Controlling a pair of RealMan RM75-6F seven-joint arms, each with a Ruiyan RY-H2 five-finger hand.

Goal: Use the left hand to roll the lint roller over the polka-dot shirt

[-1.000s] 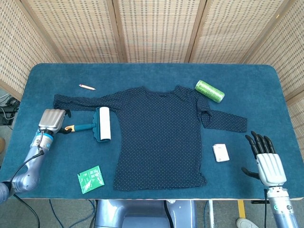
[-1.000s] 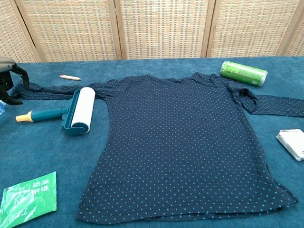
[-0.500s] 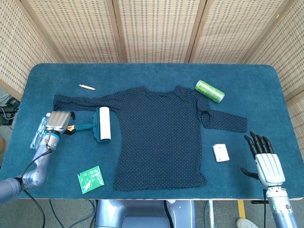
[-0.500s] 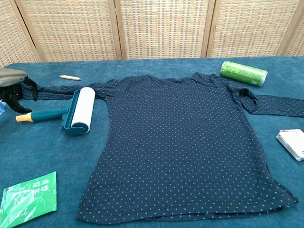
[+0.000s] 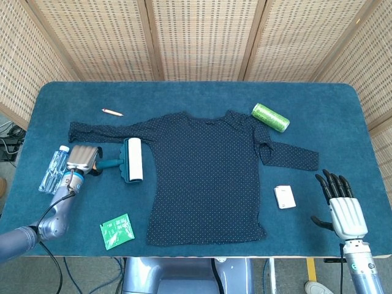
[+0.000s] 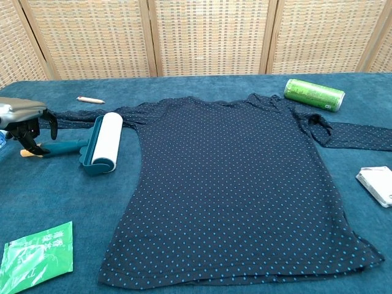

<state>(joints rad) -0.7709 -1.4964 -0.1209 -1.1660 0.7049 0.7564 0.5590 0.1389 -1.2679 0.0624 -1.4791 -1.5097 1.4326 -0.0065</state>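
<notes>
The dark polka-dot shirt (image 5: 208, 171) (image 6: 233, 184) lies flat across the middle of the table. The lint roller (image 5: 132, 159) (image 6: 105, 141), with a white roll and a teal handle, rests by the shirt's left sleeve. Its handle points toward my left hand (image 5: 82, 158) (image 6: 27, 119). That hand hovers over the handle's orange end, palm down, fingers hanging apart on either side of it. No closed grip shows. My right hand (image 5: 342, 205) stands at the front right edge with fingers spread and nothing in it.
A green can (image 5: 270, 117) (image 6: 314, 94) lies beyond the right sleeve, and a pencil (image 5: 112, 112) (image 6: 90, 99) at the back left. A green packet (image 5: 117, 231) (image 6: 37, 254) sits front left, a white packet (image 5: 285, 196) (image 6: 376, 184) front right, a water bottle (image 5: 54, 166) left of my hand.
My left hand has moved right, from beside the handle's tip to over it, uncovering the water bottle. The roller, the shirt and my right hand have stayed put.
</notes>
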